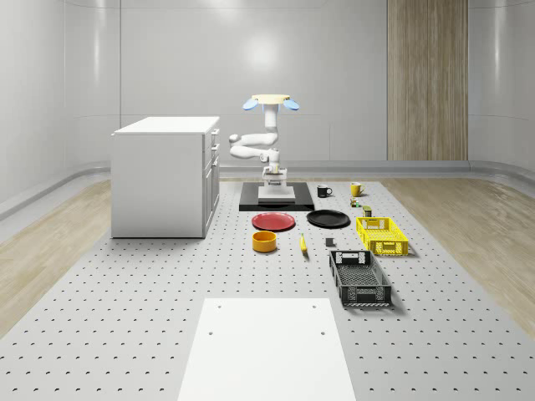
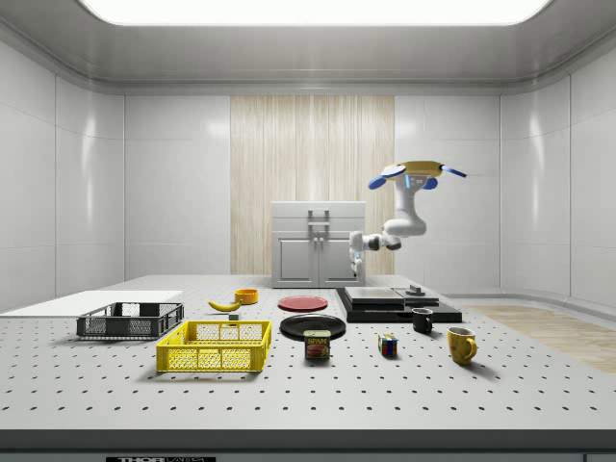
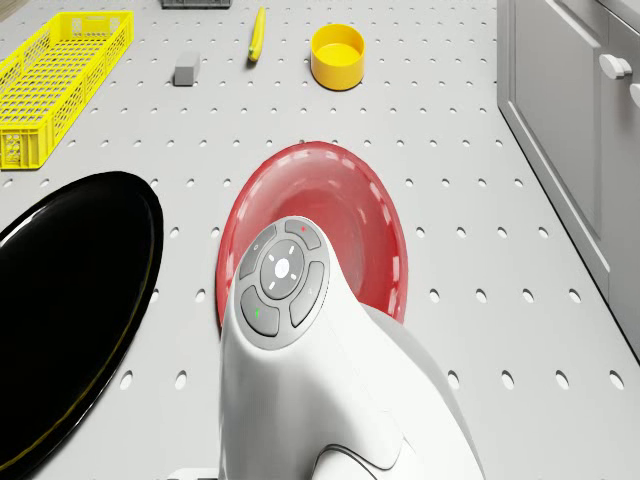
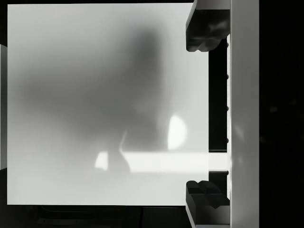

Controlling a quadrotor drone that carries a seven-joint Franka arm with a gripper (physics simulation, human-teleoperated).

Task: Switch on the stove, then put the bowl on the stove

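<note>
A quadrotor drone (image 1: pixel 269 102) hovers above the black-based stove (image 1: pixel 277 199) beside the white cabinet (image 1: pixel 165 175), its arm folded down so the gripper (image 1: pixel 274 175) hangs just over the stove's pale top, fingers (image 4: pixel 205 31) spread wide apart. The yellow bowl (image 1: pixel 264 241) sits on the table beyond the red plate (image 1: pixel 273 221), on the plate's far side from the gripper, well apart from it.

White arm under a tan, blue-tipped drone

The drone (image 1: pixel 267 101) has a flat tan body with pale blue rotor pods at each side. The arm (image 1: pixel 255 144) is glossy white with rounded links; its wrist cap (image 3: pixel 282 286) carries a grey round button pad with small red and green marks.
</note>
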